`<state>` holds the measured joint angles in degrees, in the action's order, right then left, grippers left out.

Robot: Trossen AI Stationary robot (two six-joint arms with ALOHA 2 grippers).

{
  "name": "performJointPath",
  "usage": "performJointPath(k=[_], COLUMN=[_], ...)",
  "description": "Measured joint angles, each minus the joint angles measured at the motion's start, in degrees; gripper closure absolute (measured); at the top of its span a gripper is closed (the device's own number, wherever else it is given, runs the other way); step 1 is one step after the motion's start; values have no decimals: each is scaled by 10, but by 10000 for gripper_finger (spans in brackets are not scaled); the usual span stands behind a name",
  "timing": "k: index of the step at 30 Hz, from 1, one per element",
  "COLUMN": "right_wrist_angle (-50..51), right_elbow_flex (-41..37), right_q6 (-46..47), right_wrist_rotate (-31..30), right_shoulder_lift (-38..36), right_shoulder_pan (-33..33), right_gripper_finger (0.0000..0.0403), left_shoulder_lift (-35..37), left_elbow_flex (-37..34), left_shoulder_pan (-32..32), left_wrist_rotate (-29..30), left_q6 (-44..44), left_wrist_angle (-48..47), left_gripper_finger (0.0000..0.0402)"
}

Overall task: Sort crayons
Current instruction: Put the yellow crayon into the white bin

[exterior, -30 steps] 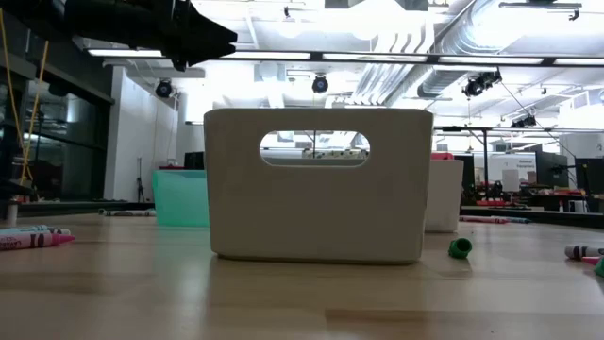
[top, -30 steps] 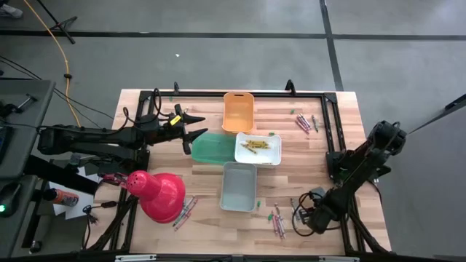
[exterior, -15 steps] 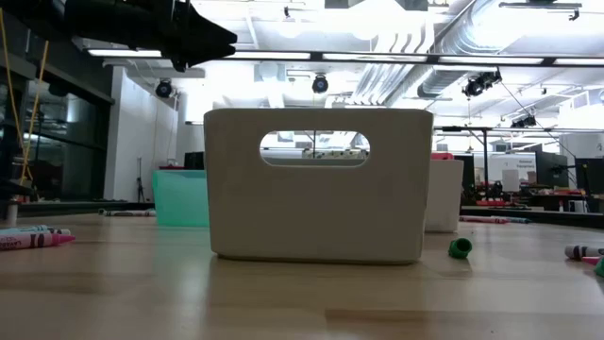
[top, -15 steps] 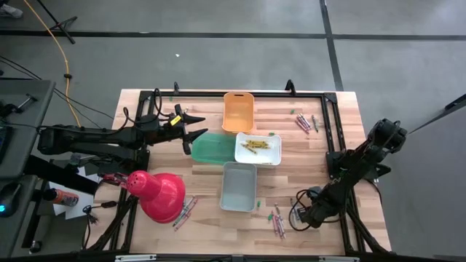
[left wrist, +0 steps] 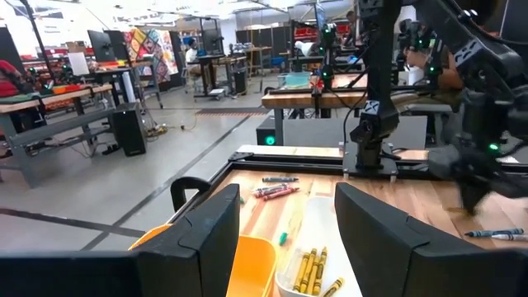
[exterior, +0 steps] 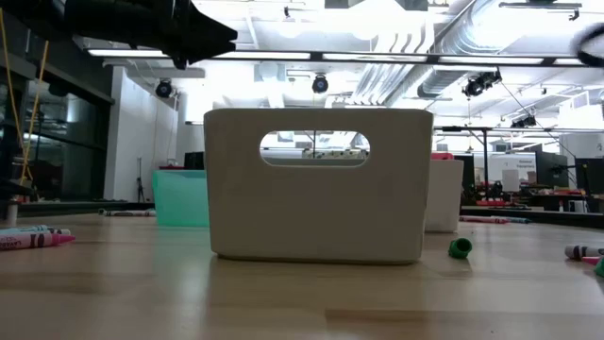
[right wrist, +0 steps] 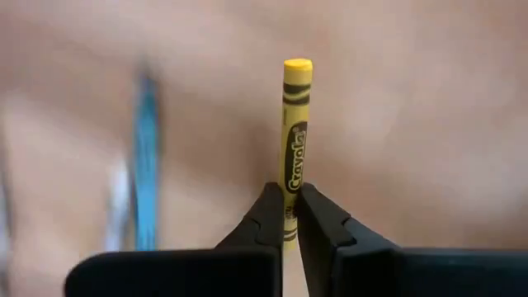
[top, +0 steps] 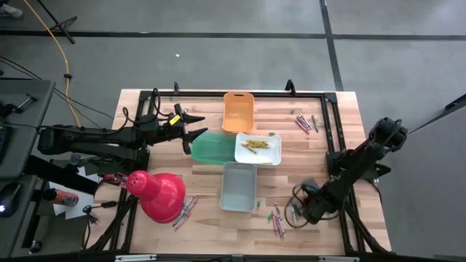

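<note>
My right gripper (right wrist: 289, 216) is shut on a yellow crayon (right wrist: 295, 140); in the high view it (top: 298, 209) points down at the table's near right. Beside the yellow crayon a blue crayon (right wrist: 146, 157) lies on the wood. More loose crayons lie near the front edge (top: 277, 222), at the far right (top: 303, 121) and at the near left (top: 185, 211). Yellow crayons (top: 255, 145) lie in the white bin (top: 271, 138). My left gripper (top: 198, 129) hangs open and level above the green bin (top: 212, 148), touching nothing. My right gripper pinches the yellow crayon near one end (right wrist: 289, 196) between its two fingertips, coming from above. The rest of the crayon sticks out past the fingertips, its label facing up. Whether it is clear of the table I cannot tell.
An orange bin (top: 238, 111), the green bin, the white bin and a grey bin (top: 239, 186) stand together mid-table. A red cone-shaped lamp shade (top: 160, 195) sits at the near left. A black frame (top: 331, 116) runs along the table's edges.
My right gripper has shut on the yellow crayon, rolled about its wrist, and shifted a little toward the table's left and far side. My left gripper has kept still.
</note>
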<state>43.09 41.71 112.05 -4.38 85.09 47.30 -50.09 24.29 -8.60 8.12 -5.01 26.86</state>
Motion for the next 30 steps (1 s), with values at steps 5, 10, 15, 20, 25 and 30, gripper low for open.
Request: performJointPath(k=[5,10,15,20,25,30], right_wrist_angle=[40,55,53,34,-91,-355], right_elbow_flex=[34,32,32,32,32,-13], right_q6=[-37,-68,-152,-280,-517,-818], right_wrist_rotate=[-191,-247,-348,-471,-464,-321], right_shoulder_lift=[-49,-85,-96,-96,-96,-97], right_shoulder_pan=[0,-19,-52,-116,-210,-322], right_gripper_finger=[399,401,402,402,402,402], left_shoulder_lift=[0,0,0,0,0,0], left_elbow_flex=[0,0,0,0,0,0], left_shoulder_pan=[0,0,0,0,0,0], left_wrist_rotate=[2,2,2,2,-25,-119], left_q6=[-1,1,2,3,3,3], left_wrist_angle=[0,0,-1,0,0,8], left_gripper_finger=[215,215,215,215,215,215])
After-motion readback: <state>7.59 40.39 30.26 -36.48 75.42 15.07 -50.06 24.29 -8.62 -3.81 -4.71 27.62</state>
